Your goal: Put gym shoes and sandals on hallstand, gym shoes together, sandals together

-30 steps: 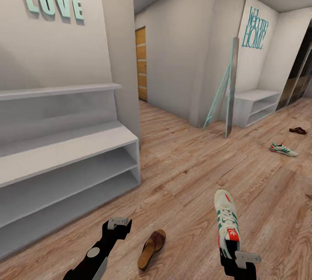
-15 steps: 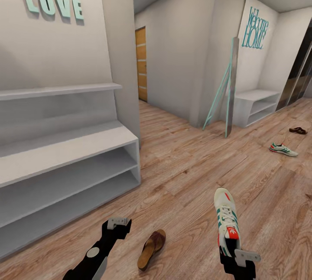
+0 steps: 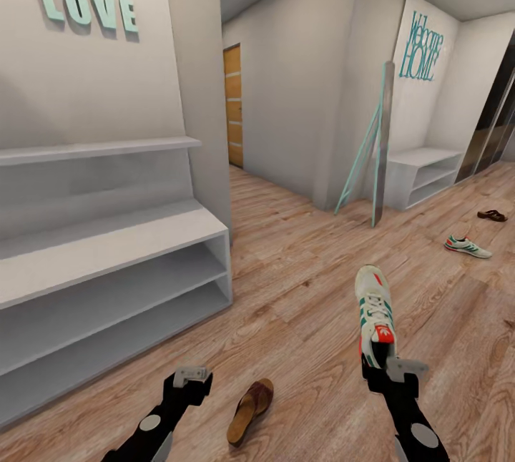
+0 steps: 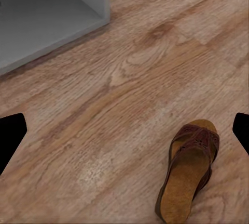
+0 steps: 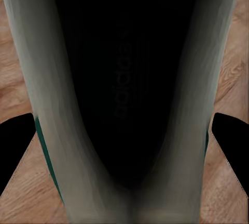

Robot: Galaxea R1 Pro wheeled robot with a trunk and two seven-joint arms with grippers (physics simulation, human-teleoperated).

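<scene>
The right claw (image 3: 384,367) pinches the heel of a gym shoe (image 3: 375,313), toe pointing far. The left claw (image 3: 187,385) hangs spread over the corridor floor (image 3: 300,276), near a sandal (image 3: 250,410) right of the hallstand (image 3: 107,262). The other gym shoe (image 3: 468,247) and sandal (image 3: 492,215) lie far right.

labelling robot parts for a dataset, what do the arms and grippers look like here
Both arms are glossy black with a round grey disc set into the forearm. The left gripper and right gripper each end in a black body topped by a pale grey block. In the wrist views the fingertips are plain black wedges. No cables or markings show.
</scene>
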